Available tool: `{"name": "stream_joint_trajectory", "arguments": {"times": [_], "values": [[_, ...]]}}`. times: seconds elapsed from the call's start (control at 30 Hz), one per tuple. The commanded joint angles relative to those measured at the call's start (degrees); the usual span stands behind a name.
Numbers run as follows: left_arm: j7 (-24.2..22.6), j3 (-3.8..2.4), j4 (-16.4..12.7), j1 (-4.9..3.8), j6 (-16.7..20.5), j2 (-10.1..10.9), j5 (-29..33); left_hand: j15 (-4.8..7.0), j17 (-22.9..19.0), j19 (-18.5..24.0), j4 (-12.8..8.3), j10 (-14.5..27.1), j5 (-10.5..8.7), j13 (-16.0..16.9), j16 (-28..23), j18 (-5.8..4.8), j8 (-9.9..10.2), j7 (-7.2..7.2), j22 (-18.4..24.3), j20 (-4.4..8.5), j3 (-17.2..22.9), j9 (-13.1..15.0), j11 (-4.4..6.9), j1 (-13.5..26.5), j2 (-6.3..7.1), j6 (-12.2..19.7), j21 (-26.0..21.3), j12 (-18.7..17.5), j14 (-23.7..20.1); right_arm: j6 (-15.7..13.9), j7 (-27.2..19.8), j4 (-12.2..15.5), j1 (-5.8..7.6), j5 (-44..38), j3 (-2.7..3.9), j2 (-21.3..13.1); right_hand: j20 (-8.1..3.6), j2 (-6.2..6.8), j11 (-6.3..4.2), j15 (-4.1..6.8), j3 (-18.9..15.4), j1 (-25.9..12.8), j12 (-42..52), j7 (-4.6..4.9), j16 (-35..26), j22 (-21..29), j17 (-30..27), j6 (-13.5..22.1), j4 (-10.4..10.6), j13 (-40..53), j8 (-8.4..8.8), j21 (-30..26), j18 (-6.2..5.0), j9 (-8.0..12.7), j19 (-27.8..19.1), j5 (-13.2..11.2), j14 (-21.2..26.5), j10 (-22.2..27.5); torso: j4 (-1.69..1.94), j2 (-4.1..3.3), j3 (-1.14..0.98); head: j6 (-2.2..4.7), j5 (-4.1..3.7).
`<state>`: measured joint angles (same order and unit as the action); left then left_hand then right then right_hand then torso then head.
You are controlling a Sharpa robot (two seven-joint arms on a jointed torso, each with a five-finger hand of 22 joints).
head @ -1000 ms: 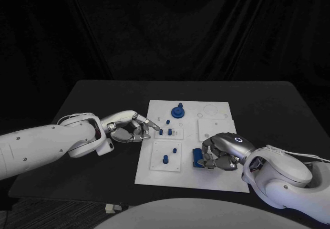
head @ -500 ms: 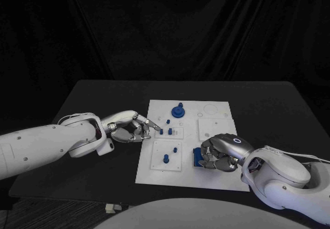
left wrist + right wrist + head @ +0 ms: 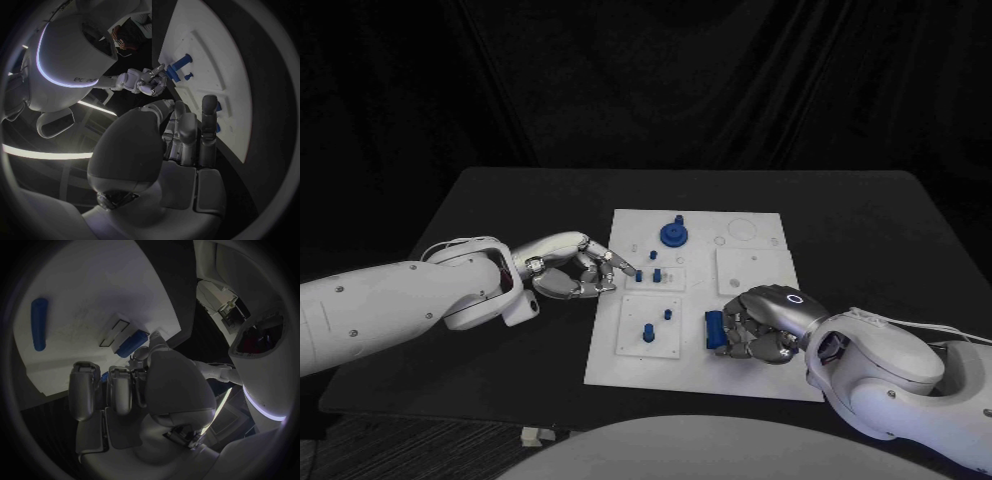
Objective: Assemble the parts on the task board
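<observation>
Beside a blue part [image 3: 715, 329], right robot hand [image 3: 764, 322]; lettering seemingly illegible.

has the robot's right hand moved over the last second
Yes. The silver right hand has slid slightly toward the near edge of the white task board and a little leftward, with its fingers by an upright blue part.

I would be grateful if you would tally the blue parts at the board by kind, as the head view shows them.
Disc: 1
Pegs: 5
Block: 1
Total: 7
</observation>
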<state>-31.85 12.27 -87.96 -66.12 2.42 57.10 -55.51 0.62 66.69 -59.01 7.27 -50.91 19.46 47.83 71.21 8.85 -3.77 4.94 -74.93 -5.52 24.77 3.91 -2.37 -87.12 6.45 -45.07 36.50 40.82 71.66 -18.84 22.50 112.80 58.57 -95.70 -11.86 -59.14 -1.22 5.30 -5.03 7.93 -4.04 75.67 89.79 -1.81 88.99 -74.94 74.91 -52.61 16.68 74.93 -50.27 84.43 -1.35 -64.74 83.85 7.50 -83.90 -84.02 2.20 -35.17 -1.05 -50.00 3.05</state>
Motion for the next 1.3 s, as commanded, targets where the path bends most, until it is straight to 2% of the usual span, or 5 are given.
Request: {"name": "stream_joint_trajectory", "arguments": {"times": [0.03,0.63,0.93,1.13,1.3], "values": [[-0.7,-0.04,-0.1,0.10,-0.6,0.0,0.5,-0.05,0.0,0.3,0.1,-0.4,0.21,-0.1,-0.2,0.68,-0.5,0.22,-2.4,-0.15,0.2,0.1,0.17,0.6,-0.18,-0.9,0.2,0.0,-0.3,2.2,1.8,0.0,-0.21,-0.5,0.01,0.0,-0.18,1.69,-0.18,0.13,-0.2,-2.0,0.2,0.24,-0.1,-13.1,13.1,-0.1,0.2,15.1,-0.12,-0.4,-0.12,-0.2,3.2,-4.4,-5.7,-6.0,-0.03,0.03,0.01,0.00,-0.05],[-0.8,-0.03,0.0,0.17,-0.7,0.0,0.5,-0.05,0.0,0.3,0.1,-0.4,0.24,-0.1,-0.1,0.67,-0.6,0.54,-2.4,-0.15,0.3,0.2,0.16,0.6,-0.20,-1.6,0.2,0.1,-0.3,-3.4,0.5,4.6,2.54,3.0,0.04,-6.8,-0.48,0.93,-0.44,0.37,-6.1,-10.6,0.2,0.12,0.3,-13.2,13.8,3.2,-0.1,15.1,4.77,-0.1,-0.05,2.2,3.4,-4.5,-5.8,-6.0,-0.05,0.01,0.00,0.00,0.15],[-0.9,-0.03,0.2,0.18,-0.8,-0.2,0.5,-0.05,0.0,0.4,0.0,-0.4,0.27,-0.1,-0.2,0.69,-0.6,0.55,-2.4,-0.15,0.3,0.2,0.16,0.6,-0.22,-1.6,0.2,0.1,-0.3,9.9,9.3,4.8,11.78,12.3,0.04,-10.7,2.16,-7.42,3.11,-2.56,-6.3,-10.9,0.2,4.17,0.2,-13.6,13.6,-2.0,-0.2,15.1,30.55,1.2,0.26,28.2,4.0,26.6,-5.8,-6.0,-0.02,0.02,0.00,0.00,-0.24],[-0.8,-0.03,0.2,0.18,-0.8,-0.3,0.5,-0.05,0.0,0.4,0.0,-0.4,0.28,-0.1,-0.2,0.68,-0.6,0.55,-2.4,-0.15,0.4,0.2,0.16,0.6,-0.24,-1.6,0.2,0.1,-0.3,22.0,13.0,1.6,14.97,11.1,0.04,-9.9,2.41,-7.72,3.64,-2.70,-6.3,-7.6,0.2,4.81,-0.1,-13.5,12.8,-5.8,-1.4,15.1,36.62,0.8,0.14,35.5,3.8,23.1,-5.6,-6.0,-0.06,0.05,0.01,0.00,-0.08],[-0.8,-0.03,0.2,0.18,-0.7,-0.3,0.5,-0.05,0.0,0.4,0.0,-0.4,0.28,-0.1,-0.2,0.68,-0.6,0.55,-2.4,-0.15,0.4,0.2,0.16,0.6,-0.24,-1.6,0.2,0.1,-0.3,27.1,14.0,-1.0,15.61,10.4,0.03,-8.4,2.40,-7.39,3.90,-2.64,-4.6,-5.0,0.2,4.88,-0.6,-13.2,11.9,-8.2,-1.8,15.1,39.12,0.1,-0.04,38.9,3.5,3.1,-5.4,-6.0,0.00,0.04,0.03,0.00,-0.20]]}}
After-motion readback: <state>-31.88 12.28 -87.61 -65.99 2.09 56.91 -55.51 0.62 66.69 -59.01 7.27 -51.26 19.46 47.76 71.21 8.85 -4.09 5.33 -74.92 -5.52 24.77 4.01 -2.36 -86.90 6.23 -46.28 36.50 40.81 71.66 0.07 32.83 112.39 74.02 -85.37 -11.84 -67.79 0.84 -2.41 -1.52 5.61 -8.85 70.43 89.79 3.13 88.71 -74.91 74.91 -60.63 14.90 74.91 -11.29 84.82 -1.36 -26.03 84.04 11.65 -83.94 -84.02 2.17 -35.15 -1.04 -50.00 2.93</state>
